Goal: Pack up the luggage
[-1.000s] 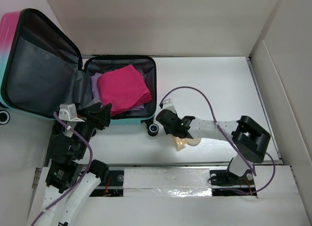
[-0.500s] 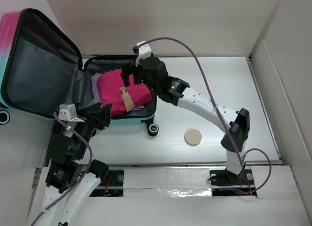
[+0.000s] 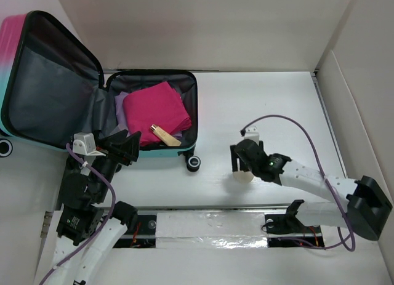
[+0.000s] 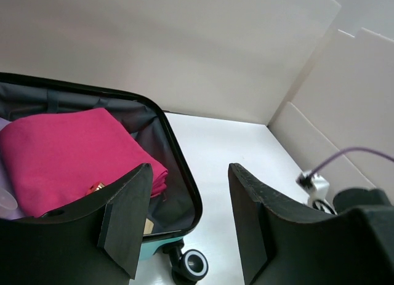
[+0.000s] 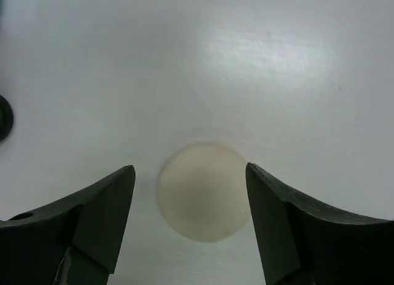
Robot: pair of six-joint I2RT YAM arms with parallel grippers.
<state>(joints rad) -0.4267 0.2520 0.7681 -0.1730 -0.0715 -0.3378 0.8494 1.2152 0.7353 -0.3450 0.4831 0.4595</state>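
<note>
Luggage (image 3: 55,94): upper left of the overhead frame, on the worktop (image 3: 271,106). Lid swung open to the left, base half to its right with mouth up, so loadable from above.
Cloth (image 3: 157,112): pink, folded, filling most of the base half. Laid flat, likely as a bed for smaller items.
Stick (image 3: 163,135): small, tan, lying on the cloth's lower edge inside the base half. Kind too small to tell.
Disc (image 5: 205,191): round, cream, flat on bare worktop at lower centre-right of the overhead frame, well apart from the luggage. Apparently the next item to pack.
Right claw (image 5: 189,174): released, jaws spread wide, one on each side of the disc, neither touching it. Set low and centred, presumably to close across the disc.
Left claw (image 4: 189,199): released, empty, jaws apart. Parked at the luggage's lower-left corner, pointed across the base half, probably kept clear of the loading path.
Wheel (image 3: 193,163): at the luggage's lower-right corner, between base and disc.
Risk: thin disc on smooth worktop, so fingertips liable to slip over its rim unless brought right down.
Progress: cloth and stick in, disc out, lid not yet shut.
</note>
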